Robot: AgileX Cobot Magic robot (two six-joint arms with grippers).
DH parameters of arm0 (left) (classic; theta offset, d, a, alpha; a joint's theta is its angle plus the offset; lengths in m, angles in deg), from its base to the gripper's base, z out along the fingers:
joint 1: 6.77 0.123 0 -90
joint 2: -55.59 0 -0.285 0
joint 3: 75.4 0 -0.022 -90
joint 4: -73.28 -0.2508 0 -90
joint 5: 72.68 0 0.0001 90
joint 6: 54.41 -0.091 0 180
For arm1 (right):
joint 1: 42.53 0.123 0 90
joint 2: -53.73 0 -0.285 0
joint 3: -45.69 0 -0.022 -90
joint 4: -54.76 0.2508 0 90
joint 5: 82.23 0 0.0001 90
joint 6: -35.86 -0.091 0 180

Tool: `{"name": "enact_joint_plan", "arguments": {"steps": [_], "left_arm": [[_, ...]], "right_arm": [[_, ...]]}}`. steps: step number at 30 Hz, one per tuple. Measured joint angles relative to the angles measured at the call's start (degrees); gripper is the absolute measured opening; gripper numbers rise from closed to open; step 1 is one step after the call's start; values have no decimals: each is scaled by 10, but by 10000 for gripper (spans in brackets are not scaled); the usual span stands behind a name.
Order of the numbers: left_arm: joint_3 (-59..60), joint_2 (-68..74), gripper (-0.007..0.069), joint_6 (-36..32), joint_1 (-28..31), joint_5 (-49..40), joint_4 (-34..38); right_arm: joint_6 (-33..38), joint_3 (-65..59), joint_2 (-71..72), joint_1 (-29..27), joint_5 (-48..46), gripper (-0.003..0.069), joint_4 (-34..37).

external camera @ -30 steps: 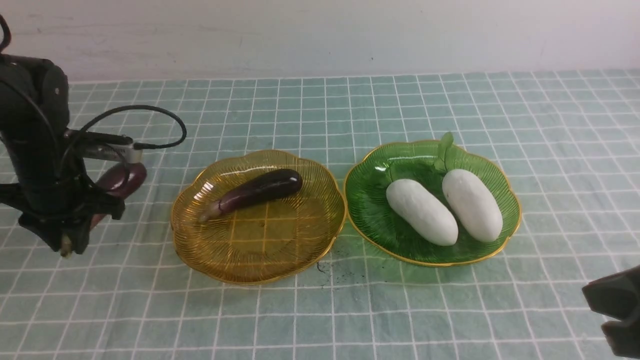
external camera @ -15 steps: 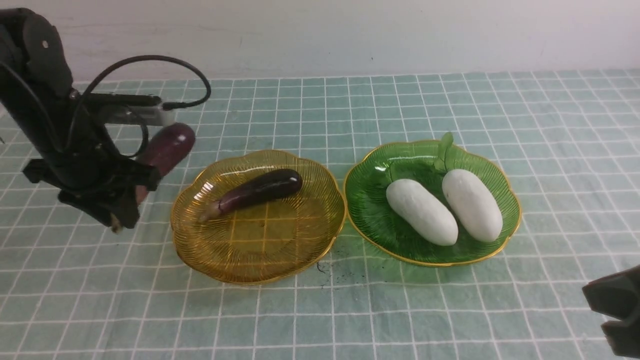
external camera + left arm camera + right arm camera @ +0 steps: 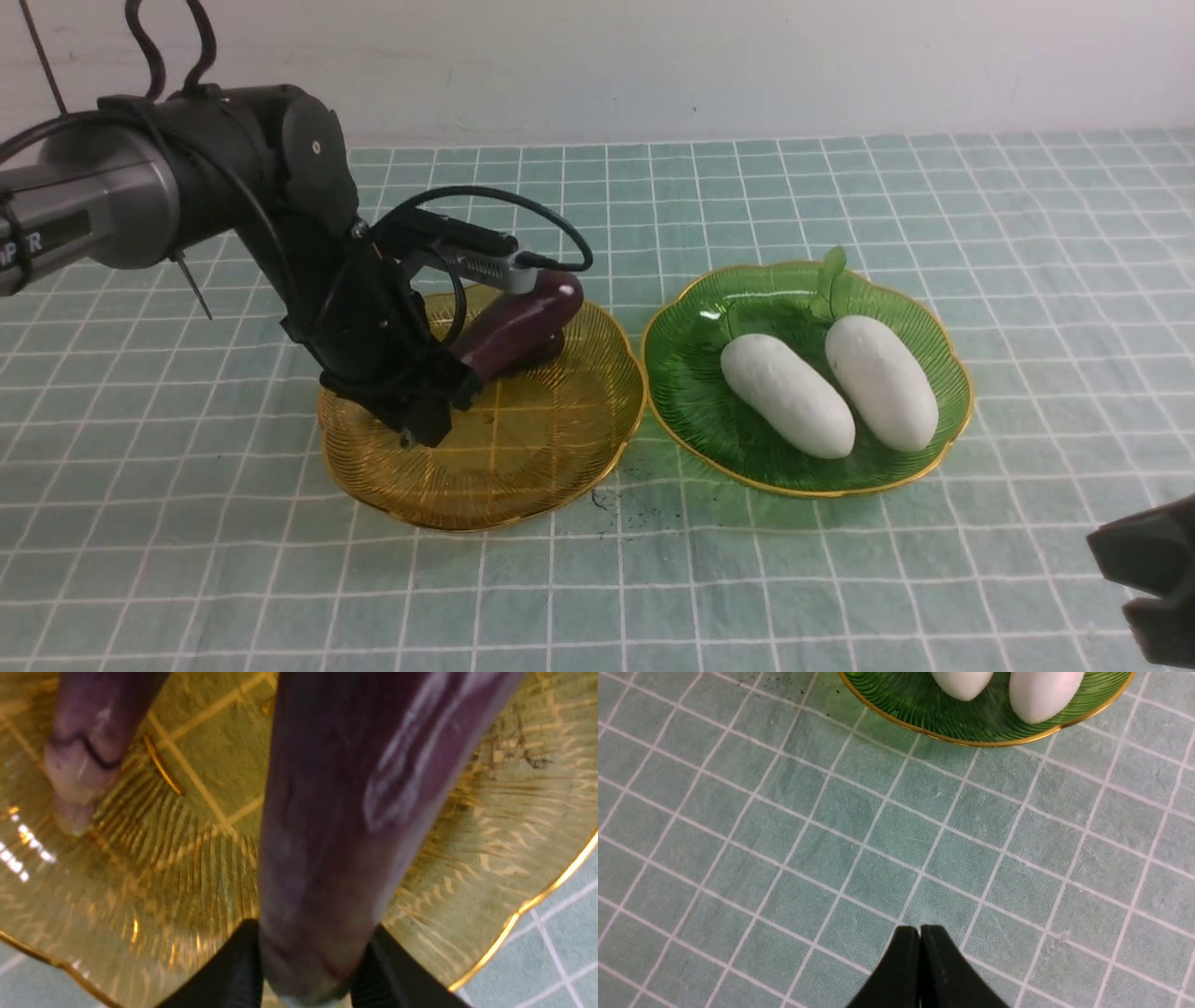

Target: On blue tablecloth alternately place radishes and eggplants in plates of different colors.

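My left gripper (image 3: 446, 392) hangs over the amber-yellow plate (image 3: 523, 476), opening around the stem end of a dark-purple eggplant (image 3: 523, 325) that tilts up toward the far side. The left wrist view shows this eggplant (image 3: 350, 812) between the two black fingers of the gripper (image 3: 306, 970). A second eggplant (image 3: 88, 742) lies in the amber plate (image 3: 490, 868) beside it, mostly hidden in the front view. Two white radishes (image 3: 787, 396) (image 3: 881, 382) lie side by side in the green plate (image 3: 709, 411). My right gripper (image 3: 920, 933) is shut and empty, over the blue tablecloth (image 3: 747, 579).
The two plates stand next to each other, almost touching, mid-table. Green radish leaves (image 3: 829, 280) stick up at the green plate's far rim. A white wall runs behind the table. The right gripper (image 3: 1111, 583) hangs at the front right corner, short of the green plate (image 3: 971, 723).
My left arm has swung right from beyond the amber plate's left side to above it, carrying the eggplant, which now hangs over the one lying there. The right arm has stayed still.
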Motion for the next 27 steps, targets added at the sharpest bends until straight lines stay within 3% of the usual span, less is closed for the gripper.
{"name": "enact_joint_plan", "arguments": {"steps": [5,9,15,23,27], "left_arm": [[0,0,374,0,0,16,-3],[0,0,410,0,0,18,-4],[0,0,415,0,0,18,-5],[0,0,415,0,0,18,-5],[0,0,415,0,0,18,-4]], "right_arm": [[0,0,0,0,0,-15,0],[0,0,0,0,4,-15,0],[0,0,0,0,-5,-15,-8],[-31,0,13,0,-121,-15,-52],[-52,0,51,0,-135,-15,-56]]}}
